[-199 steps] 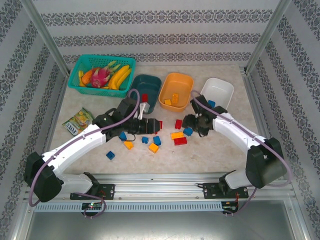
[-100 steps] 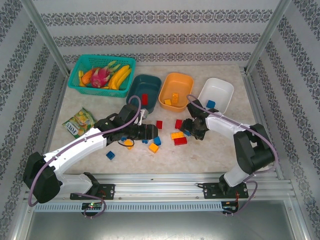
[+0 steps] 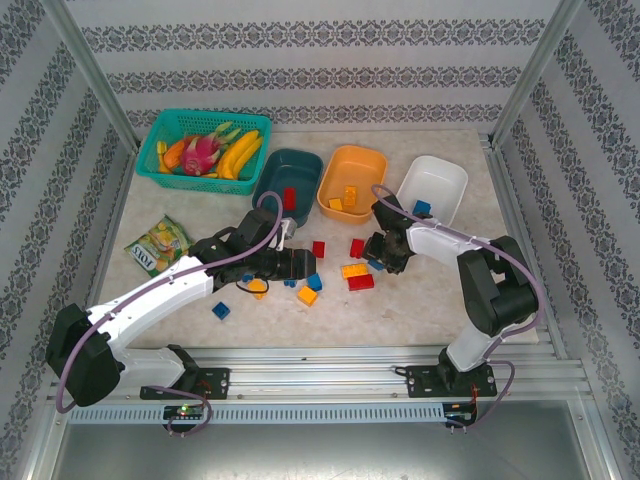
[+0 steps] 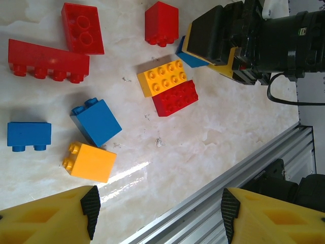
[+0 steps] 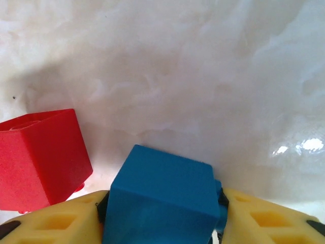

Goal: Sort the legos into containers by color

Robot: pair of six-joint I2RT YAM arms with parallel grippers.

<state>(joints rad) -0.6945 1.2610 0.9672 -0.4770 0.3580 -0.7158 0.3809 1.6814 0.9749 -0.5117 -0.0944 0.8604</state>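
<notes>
The sorting looks barely begun: one red brick [image 3: 289, 197] lies in the dark teal tub [image 3: 290, 168], two yellow bricks [image 3: 349, 195] in the orange tub [image 3: 368, 170] and one blue brick [image 3: 422, 208] in the white tub [image 3: 442, 180], while about a dozen loose legos [image 3: 353, 270] litter the table [image 3: 400, 315] nearer in. The right gripper [image 3: 384, 252] clamps a blue lego [image 5: 160, 195] at the pile's right edge; the left gripper [image 4: 160, 203] hangs over its left, jaws wide apart and empty.

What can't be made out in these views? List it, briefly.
Right wrist: underside of the blue brick, cut off by the bottom edge; lifted or resting is unclear.
Top view: bricks partly under the left tool and arm.
Left wrist: most of that blue brick, behind the right tool.
Top view: snack packet print, too small.
</notes>
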